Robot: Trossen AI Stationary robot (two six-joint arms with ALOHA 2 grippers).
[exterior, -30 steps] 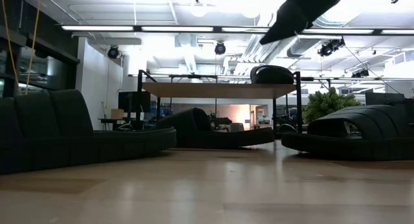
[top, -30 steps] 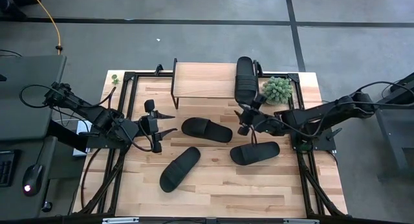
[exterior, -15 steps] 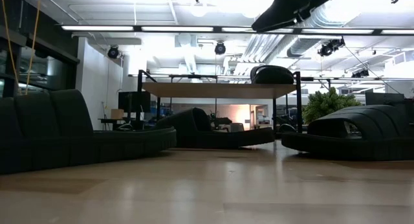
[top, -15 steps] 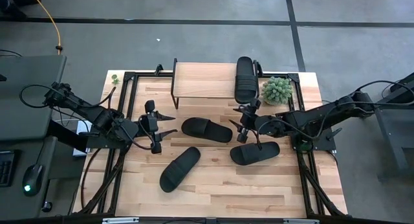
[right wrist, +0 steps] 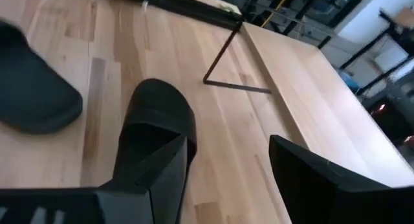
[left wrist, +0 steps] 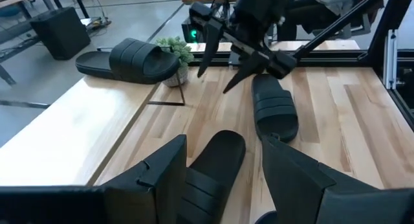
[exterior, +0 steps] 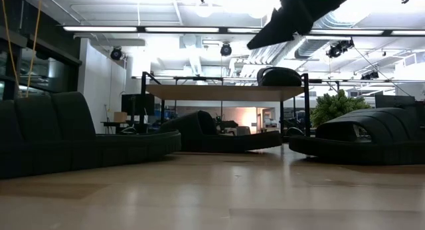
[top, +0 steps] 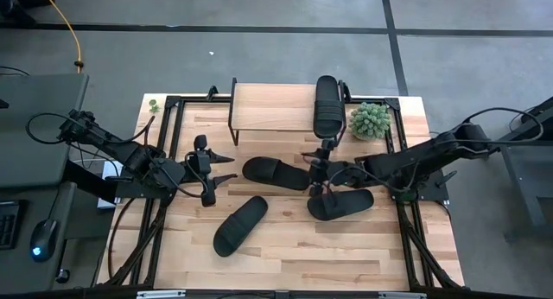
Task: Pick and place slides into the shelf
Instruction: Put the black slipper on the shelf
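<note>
Hovering with its two dark fingers spread apart and nothing between them, your right gripper (top: 318, 172) sat above the table's middle, between two of the black ribbed-strap slip-on slides. One slide (top: 276, 173) lay just at its 9 o'clock, and another (top: 340, 203) lay close at its 5 o'clock, both flat on the large pale wooden tabletop (top: 294, 251). At the gripper's 12 o'clock, you had one slide (top: 327, 105) already lying on the right end of the small low shelf (top: 268, 107) with its light wood top and thin black legs. A small green spiky plant (top: 370, 119) stood just beside that shelf, at about 1 o'clock from the gripper. The fourth slide (top: 240, 225) lay farther off at 8 o'clock. Well over at 9 o'clock, your left gripper (top: 207, 168) waited with fingers also apart, gripping nothing.
</note>
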